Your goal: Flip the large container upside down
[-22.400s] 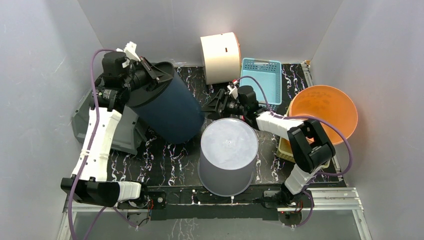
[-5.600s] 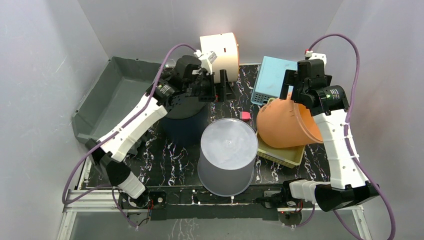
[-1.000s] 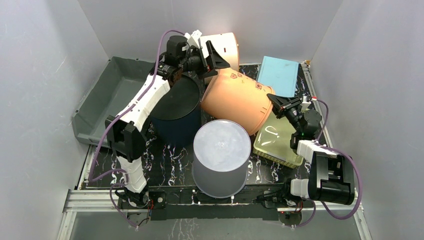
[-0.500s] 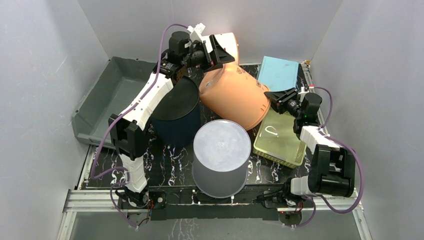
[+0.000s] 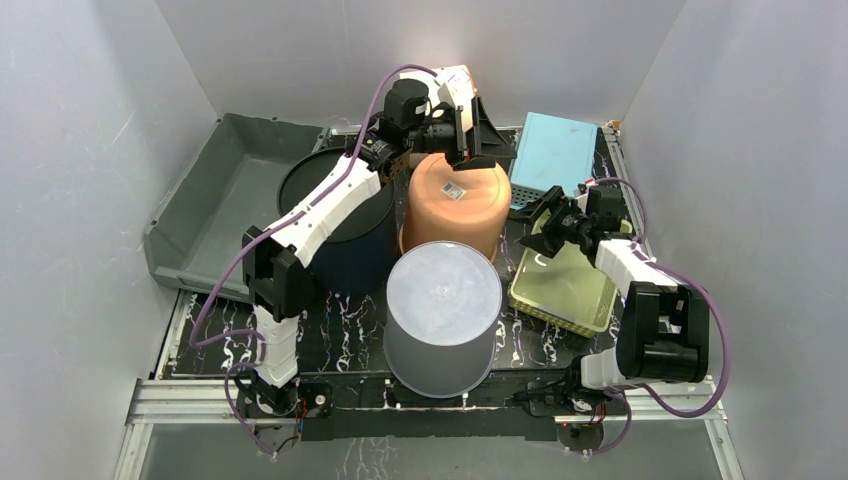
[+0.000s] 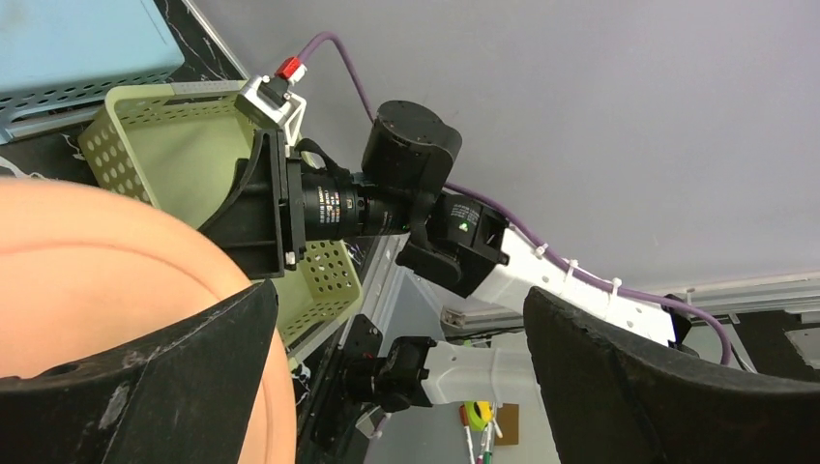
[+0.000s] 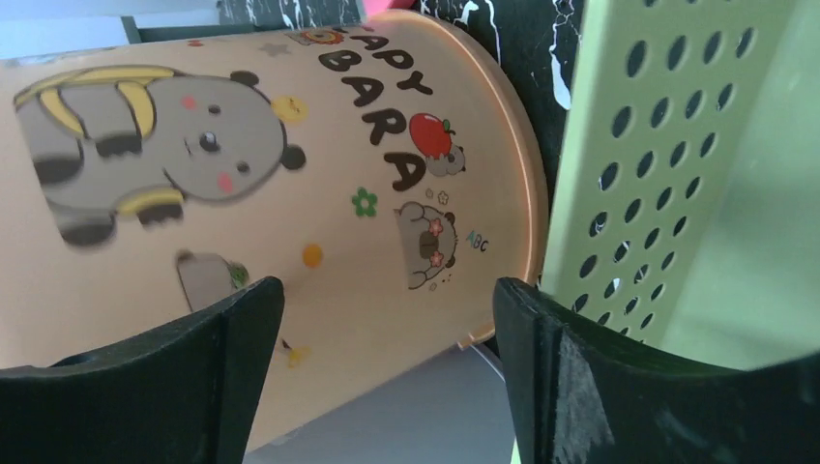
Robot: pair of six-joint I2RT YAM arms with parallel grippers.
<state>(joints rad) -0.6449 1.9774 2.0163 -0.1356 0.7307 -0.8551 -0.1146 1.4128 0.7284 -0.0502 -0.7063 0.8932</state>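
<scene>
The large container, an orange bucket with cartoon bears, stands mouth down on the table with its base up, between the dark bin and the green basket. My left gripper hovers open just above its far edge. In the left wrist view the orange wall lies beside the left finger, and nothing sits between the fingers. Close to the bucket's lower right side my right gripper is open, its jaws apart in front of the rim and gripping nothing.
A grey bucket stands upside down just in front of the orange one, touching it. A dark navy bin is on the left, a grey tray beyond it. A green basket lies on the right and a blue basket at the back right.
The orange bucket has swung from lying tilted to standing base up. My right gripper has opened and let go of its rim. My left gripper has moved right, over the bucket.
</scene>
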